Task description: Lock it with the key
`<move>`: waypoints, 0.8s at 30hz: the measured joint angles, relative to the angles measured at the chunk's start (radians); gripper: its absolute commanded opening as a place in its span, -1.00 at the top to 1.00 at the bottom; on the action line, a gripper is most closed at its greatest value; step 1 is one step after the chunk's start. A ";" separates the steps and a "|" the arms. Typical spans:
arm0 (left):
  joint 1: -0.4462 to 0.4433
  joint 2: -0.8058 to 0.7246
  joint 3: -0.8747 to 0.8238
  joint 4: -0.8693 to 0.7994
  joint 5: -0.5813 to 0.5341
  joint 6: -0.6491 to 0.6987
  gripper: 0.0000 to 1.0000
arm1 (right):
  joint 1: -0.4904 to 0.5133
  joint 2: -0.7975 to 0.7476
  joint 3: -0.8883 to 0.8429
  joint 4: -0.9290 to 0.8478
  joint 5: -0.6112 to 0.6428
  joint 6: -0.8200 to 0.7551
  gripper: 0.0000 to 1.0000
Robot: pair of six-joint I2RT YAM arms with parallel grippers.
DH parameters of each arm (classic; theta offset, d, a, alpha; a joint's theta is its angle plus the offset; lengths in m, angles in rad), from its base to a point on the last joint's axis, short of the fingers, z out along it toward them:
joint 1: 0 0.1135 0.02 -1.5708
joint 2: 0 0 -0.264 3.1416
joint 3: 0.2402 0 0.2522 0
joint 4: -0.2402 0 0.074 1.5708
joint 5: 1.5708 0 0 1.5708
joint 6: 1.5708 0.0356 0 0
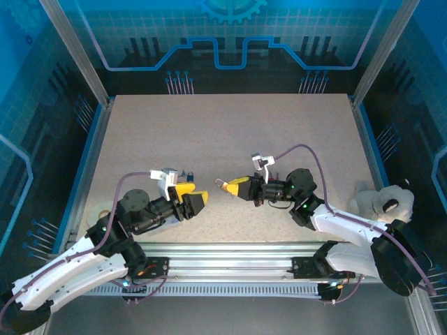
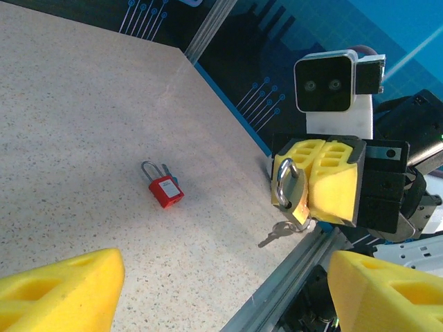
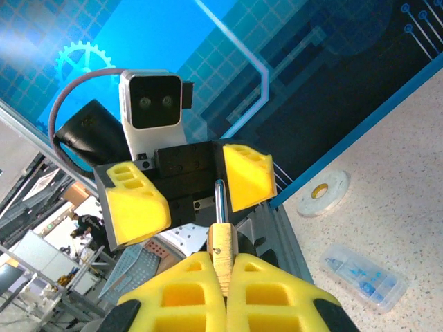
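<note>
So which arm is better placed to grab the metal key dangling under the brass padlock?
Left. The left pincer is open and faces the brass padlock, whose metal key hangs free; the right pincer is shut on that padlock.

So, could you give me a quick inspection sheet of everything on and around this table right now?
Surface: speckled beige tabletop, no spills seen.
Job's things: red padlock with silver shackle resting on it; small bluish item beside its shackle, perhaps a key, too small to tell; small brass padlock with a metal key dangling below.
Clutter: white tape roll; clear plastic box.
Grippers: left gripper open, holding nothing; right gripper shut on the brass padlock.
Cables: purple cable looping over the right arm, another on the left.
Surroundings: blue printed wall panels; aluminium frame rail.
</note>
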 measured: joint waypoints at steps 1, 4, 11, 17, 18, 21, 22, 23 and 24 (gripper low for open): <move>0.003 0.008 0.005 0.001 0.007 -0.001 -0.55 | 0.001 0.002 0.000 -0.002 -0.003 -0.006 1.00; 0.010 0.029 0.016 0.009 0.031 -0.013 -0.54 | 0.002 0.013 0.000 -0.008 -0.013 -0.016 1.00; 0.026 0.058 0.024 0.035 0.104 -0.050 -0.46 | 0.010 0.029 0.001 -0.023 -0.026 -0.035 1.00; 0.056 0.120 0.047 0.041 0.211 -0.076 -0.23 | 0.011 0.029 0.005 -0.039 -0.034 -0.055 1.00; 0.063 0.134 0.051 0.041 0.228 -0.077 -0.23 | 0.011 0.030 0.006 -0.044 -0.039 -0.058 1.00; 0.093 0.152 0.059 0.034 0.275 -0.079 -0.21 | 0.014 0.034 0.008 -0.058 -0.051 -0.075 1.00; 0.110 0.153 0.064 0.025 0.293 -0.079 -0.21 | 0.015 0.037 0.010 -0.062 -0.058 -0.080 1.00; 0.124 0.153 0.073 0.014 0.308 -0.079 -0.20 | 0.015 0.040 0.013 -0.065 -0.061 -0.084 1.00; 0.143 0.153 0.084 0.002 0.329 -0.079 -0.17 | 0.015 0.045 0.016 -0.068 -0.069 -0.087 1.00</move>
